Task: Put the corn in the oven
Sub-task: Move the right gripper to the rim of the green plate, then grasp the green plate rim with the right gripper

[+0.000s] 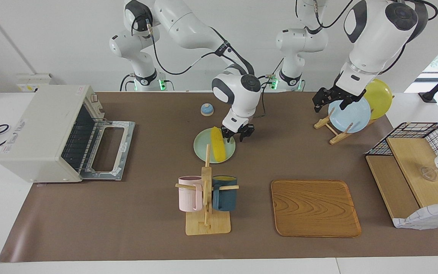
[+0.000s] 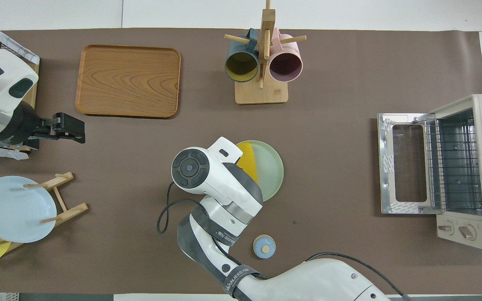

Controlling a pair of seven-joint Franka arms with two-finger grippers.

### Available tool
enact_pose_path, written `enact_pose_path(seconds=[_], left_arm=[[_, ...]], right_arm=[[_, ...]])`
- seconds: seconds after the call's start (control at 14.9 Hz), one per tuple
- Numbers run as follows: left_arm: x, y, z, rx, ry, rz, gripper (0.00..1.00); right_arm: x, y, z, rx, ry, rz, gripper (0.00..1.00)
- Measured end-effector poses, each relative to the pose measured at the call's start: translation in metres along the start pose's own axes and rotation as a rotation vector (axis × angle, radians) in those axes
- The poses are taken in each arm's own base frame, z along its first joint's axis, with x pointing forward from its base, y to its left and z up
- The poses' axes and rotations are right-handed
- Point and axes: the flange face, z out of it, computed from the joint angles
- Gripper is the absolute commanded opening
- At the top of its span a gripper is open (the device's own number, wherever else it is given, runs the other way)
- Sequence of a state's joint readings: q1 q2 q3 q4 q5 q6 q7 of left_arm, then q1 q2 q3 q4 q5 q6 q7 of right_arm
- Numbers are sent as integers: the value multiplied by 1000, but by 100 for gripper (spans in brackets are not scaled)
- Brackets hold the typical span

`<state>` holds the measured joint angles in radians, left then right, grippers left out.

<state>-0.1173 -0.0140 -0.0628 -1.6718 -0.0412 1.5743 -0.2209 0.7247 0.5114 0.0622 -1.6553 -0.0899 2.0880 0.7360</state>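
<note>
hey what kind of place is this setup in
Probably a robotics lab staged as a kitchen: two arms at a paper-covered table with a toaster oven, a mug rack and corn on a plate.

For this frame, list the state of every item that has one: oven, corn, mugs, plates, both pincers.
oven: door dropped open, nothing on the rack.
corn: lying on the green plate, ungripped.
mugs: hanging on the tree.
right pincer: open, at the corn's end.
left pincer: waiting over bare table between the plate rack and the wooden tray.
</note>
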Motion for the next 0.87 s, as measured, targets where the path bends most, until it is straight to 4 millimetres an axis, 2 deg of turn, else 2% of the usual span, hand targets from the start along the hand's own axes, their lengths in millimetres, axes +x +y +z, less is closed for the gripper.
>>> enact_pose_path(seconds=[0.07,0.13,0.2,0.27,0.47,0.67,0.87], left_arm=[[0,0,0,0,0,0,100],[0,0,0,0,1,0,100],[0,0,0,0,1,0,100],[0,0,0,0,1,-1,100],[0,-2,0,-1,1,-5,100],[1,-5,0,-1,1,-9,100],[1,-5,0,-1,1,-9,100]], right_arm=[[-2,1,0,-2,-2,-1,46],[-3,2,1,-4,-3,-2,31],[-4,3,3,-4,-3,-2,23],[-5,4,4,-5,-4,-3,18],[-8,5,7,-6,-5,-5,14],[-12,5,13,3,11,-15,0],[-18,9,10,-7,25,-41,0]])
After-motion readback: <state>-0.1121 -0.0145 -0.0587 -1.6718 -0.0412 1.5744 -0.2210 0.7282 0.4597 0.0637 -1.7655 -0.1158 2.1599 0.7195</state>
